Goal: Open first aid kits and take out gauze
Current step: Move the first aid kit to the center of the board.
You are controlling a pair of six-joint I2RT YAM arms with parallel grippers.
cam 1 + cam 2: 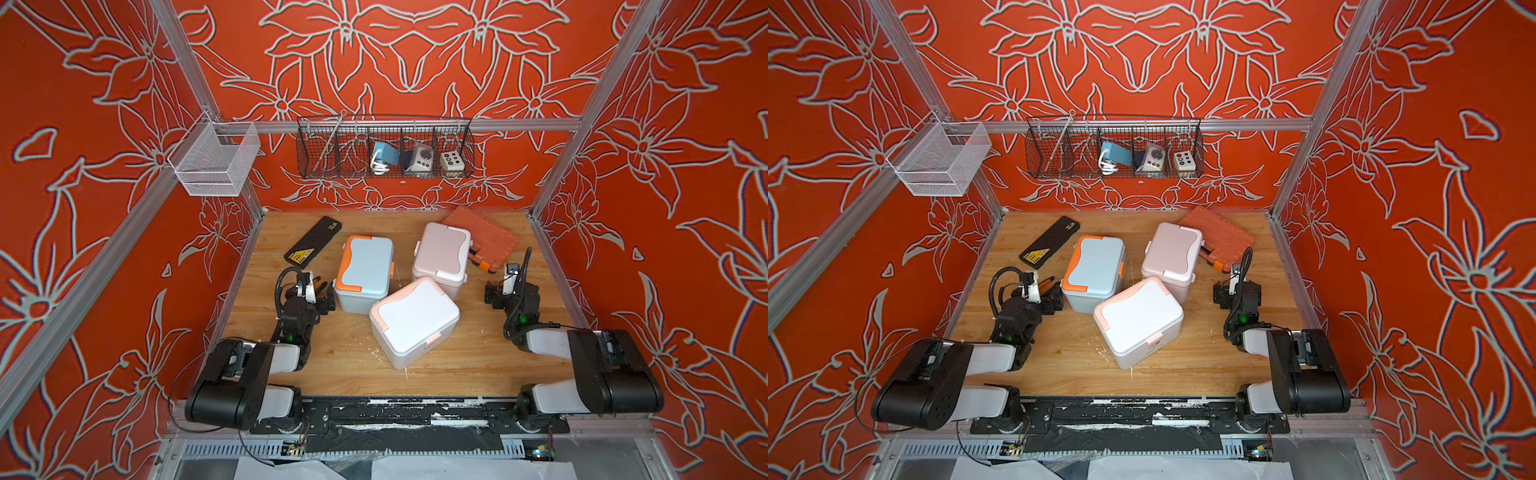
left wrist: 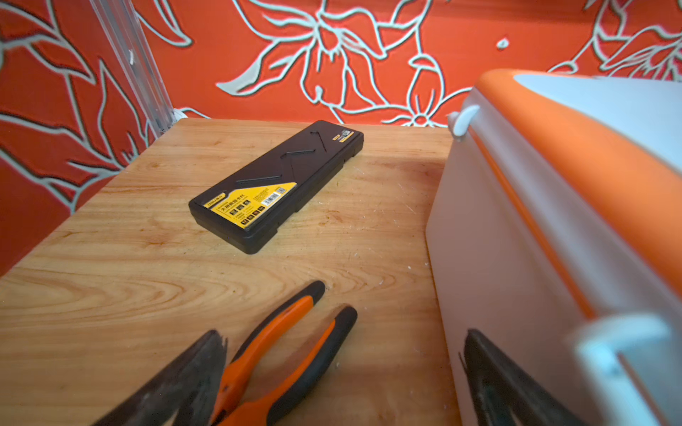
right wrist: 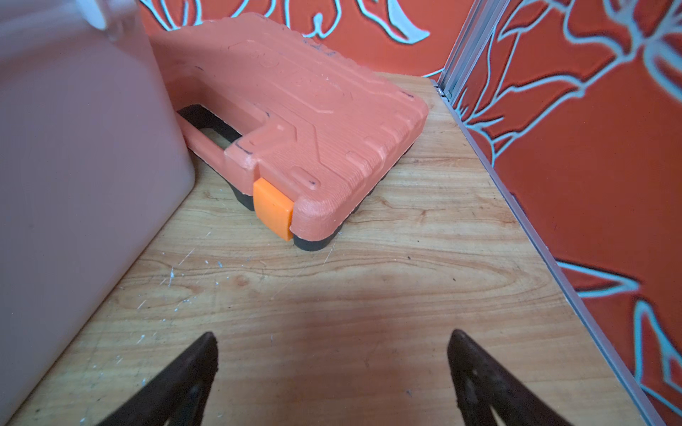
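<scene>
First aid kits (image 1: 365, 270), lids shut, crowd the wooden table (image 1: 478, 353). Left gripper (image 2: 339, 350), jaws spread and empty, straddles orange-handled pliers (image 2: 288, 332) just beside the blue-grey kit (image 1: 1094, 270). Right gripper (image 3: 332, 335), equally wide and empty, hangs over bare wood by the pink kit (image 1: 1173, 249), orange tool case (image 3: 313, 110) beyond. White kit (image 1: 1140, 320) sits nearest. Black case (image 2: 273, 184) lies far left.

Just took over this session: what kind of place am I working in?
Probably a staged robot test booth, not a clinic: a wooden tabletop boxed in by red flower-patterned walls on aluminium framing, with a black wire basket hung behind.
</scene>
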